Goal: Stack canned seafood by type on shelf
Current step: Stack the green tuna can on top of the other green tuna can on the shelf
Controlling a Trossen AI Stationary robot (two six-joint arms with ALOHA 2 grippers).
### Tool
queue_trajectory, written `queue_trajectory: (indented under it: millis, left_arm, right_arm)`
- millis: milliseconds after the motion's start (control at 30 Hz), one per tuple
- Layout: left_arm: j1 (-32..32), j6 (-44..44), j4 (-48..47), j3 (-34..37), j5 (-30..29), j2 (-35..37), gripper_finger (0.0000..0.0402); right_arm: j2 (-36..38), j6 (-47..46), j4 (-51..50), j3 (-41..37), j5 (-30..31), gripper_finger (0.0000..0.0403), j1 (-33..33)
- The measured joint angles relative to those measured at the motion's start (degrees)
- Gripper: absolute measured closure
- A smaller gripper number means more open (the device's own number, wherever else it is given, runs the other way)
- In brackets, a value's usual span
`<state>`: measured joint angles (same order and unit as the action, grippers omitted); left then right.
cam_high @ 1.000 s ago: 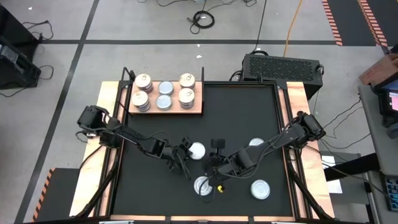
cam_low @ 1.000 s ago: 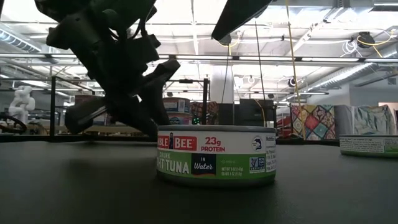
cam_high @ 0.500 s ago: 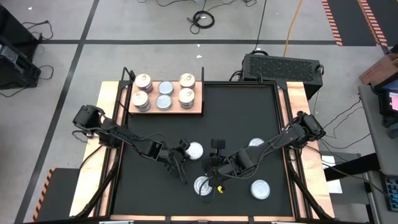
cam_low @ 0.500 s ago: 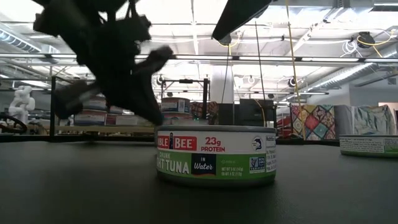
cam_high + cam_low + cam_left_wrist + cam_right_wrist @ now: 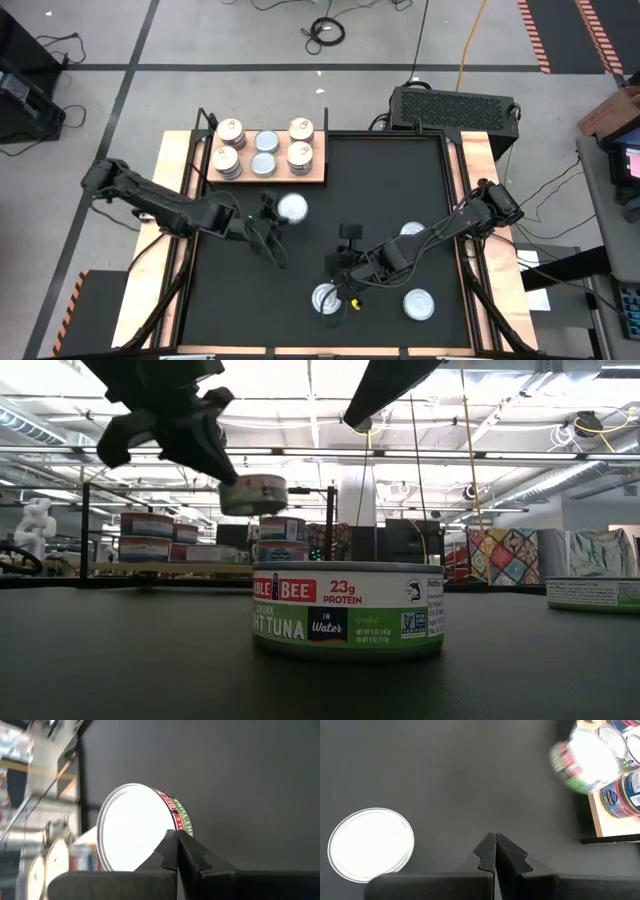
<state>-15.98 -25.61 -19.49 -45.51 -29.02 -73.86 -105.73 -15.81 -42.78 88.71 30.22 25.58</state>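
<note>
My left gripper is shut on a silver-lidded tuna tin with a red-and-green label, held above the black mat just near of the wooden shelf. The shelf carries several tins: gold-lidded stacks at its left and right ends, bluish ones in the middle. My right gripper is shut and empty over the mat's middle. Three more tins rest on their bases on the mat: one near my right gripper, one at the near right, and one half under the right arm. My left gripper has the tin at its edge, where the silver lid meets the labelled side wall. The fingertips stand close together there and hide the contact itself. The fingers come slanting from the table's near left. The tin hangs about level, clear of the mat.
The tuna tin stands close in front of the low camera, another at its right. A black box sits beyond the far edge. Bare mat lies between the shelf and the loose tins.
My left gripper has gone up and toward the table's far left, toward the shelf. The tin has come with it, lifted clear of the mat where it stood in the middle.
</note>
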Motion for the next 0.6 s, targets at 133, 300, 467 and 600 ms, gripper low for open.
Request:
queue_trajectory:
  millis: [133,300,467,600]
  left_arm:
    - [3.4,2.7,-6.3,0.0,-1.6,5.3,0.0401]
    - [11.4,1.9,-9.9,0.0,-2.5,9.7,0.0401]
    - [22.9,-4.6,-10.5,0.0,-0.4,10.5,0.0401]
    - [33.8,-9.4,-8.9,0.0,5.1,9.6,0.0401]
  right_arm:
    - [0.0,0.5,-0.4,0.0,0.0,0.0403,0.0]
    - [0.0,1.3,-0.3,0.0,0.1,0.0403,-0.1]
    - [0.0,3.2,2.4,-1.6,0.1,0.0403,-0.4]
    - [1.6,4.6,6.8,-5.6,-0.3,0.0403,-2.1]
